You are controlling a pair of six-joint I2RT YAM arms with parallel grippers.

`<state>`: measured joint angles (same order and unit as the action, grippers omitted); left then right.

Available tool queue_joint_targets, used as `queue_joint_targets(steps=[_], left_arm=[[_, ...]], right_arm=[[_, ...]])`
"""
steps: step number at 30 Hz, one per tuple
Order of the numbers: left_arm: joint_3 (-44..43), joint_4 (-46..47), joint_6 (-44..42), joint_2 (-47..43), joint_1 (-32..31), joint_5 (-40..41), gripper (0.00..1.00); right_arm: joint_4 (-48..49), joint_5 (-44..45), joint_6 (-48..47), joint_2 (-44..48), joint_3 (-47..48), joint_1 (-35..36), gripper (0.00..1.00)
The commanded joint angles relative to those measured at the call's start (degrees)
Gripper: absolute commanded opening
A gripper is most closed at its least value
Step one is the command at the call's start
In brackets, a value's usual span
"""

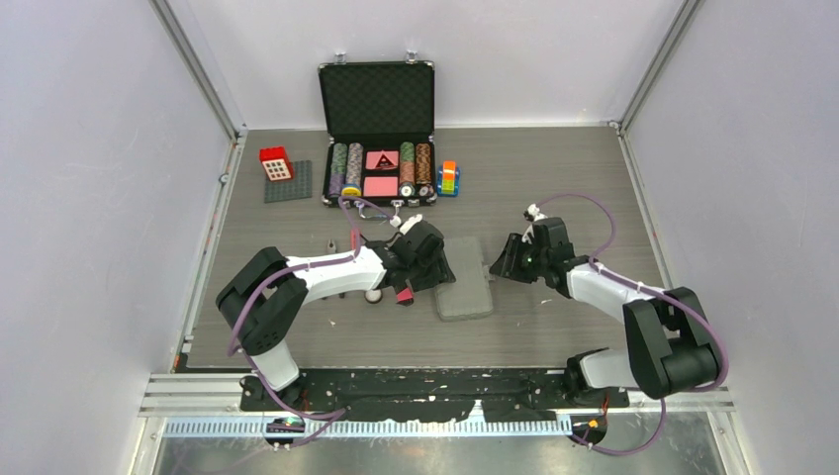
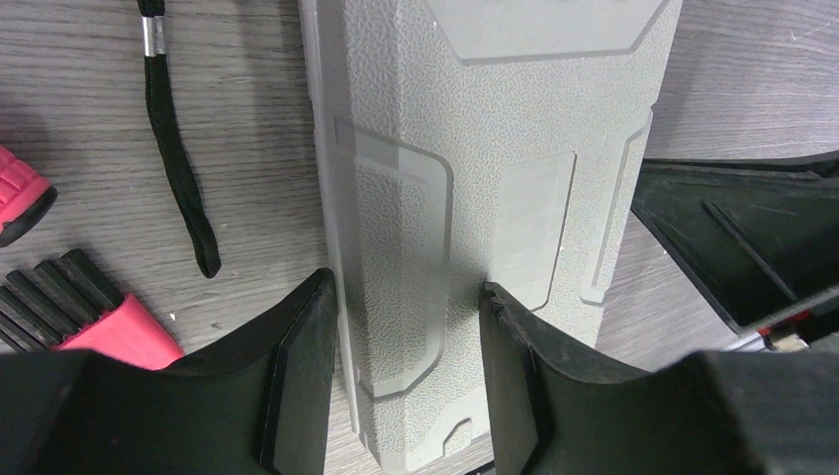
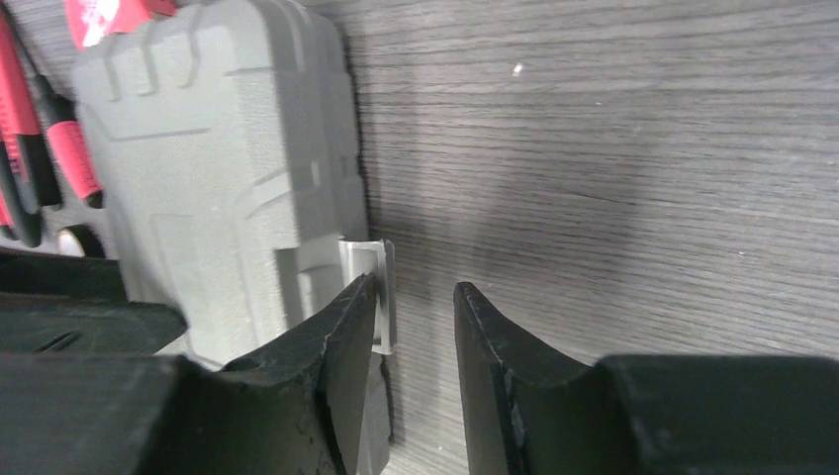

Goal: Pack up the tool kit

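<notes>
Loose red-and-black hand tools (image 2: 104,332) lie on the table (image 1: 554,178) just left of the closed grey tool kit case (image 1: 465,287), which lies flat between the two arms. The left gripper (image 2: 406,287) holds the case's left edge, fingers closed on it. To the right, the right gripper (image 3: 416,287) has its fingers apart, one fingertip at the case's pale latch tab (image 3: 381,262), the other over bare table.

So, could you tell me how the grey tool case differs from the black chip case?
The grey tool case lies shut and flat in the middle; the black chip case stands open at the far edge, lid upright. The grey tool case is plain moulded plastic, its contents hidden; the black chip case has metal edging and shows rows of chips. Both are rectangular.
</notes>
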<state>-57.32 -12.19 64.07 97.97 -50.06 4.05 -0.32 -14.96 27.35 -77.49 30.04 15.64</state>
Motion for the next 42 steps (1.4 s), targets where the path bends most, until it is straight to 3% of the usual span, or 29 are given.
queue_joint_targets(steps=[1,7,16,30,34,36,42], left_arm=[[0.6,-9.4,-3.9,1.9,0.4,4.6,0.42],[0.5,-9.5,-4.1,2.0,0.4,4.9,0.42],[0.5,-9.8,-4.2,1.7,0.4,5.0,0.42],[0.3,-9.6,-4.5,1.6,0.4,4.7,0.42],[0.4,-9.0,-4.6,1.3,0.4,4.6,0.42],[0.6,-8.4,-4.8,0.9,0.4,4.6,0.42],[1.4,-6.8,-6.2,-3.0,0.4,6.4,0.52]], right_arm=[[1.5,-3.0,1.8,5.7,0.1,-0.2,0.42],[6.7,-9.6,5.3,7.6,-2.1,-4.6,0.47],[11.3,-12.1,6.2,3.6,-4.9,-5.3,0.46],[17.7,-16.5,7.1,-2.9,-6.2,-5.3,0.34],[18.8,-17.8,7.4,-2.4,-6.3,-5.3,0.18],[16.8,-17.5,6.9,-1.4,-5.7,-5.3,0.08],[2.6,-10.9,2.8,9.6,-0.9,-5.2,0.05]])
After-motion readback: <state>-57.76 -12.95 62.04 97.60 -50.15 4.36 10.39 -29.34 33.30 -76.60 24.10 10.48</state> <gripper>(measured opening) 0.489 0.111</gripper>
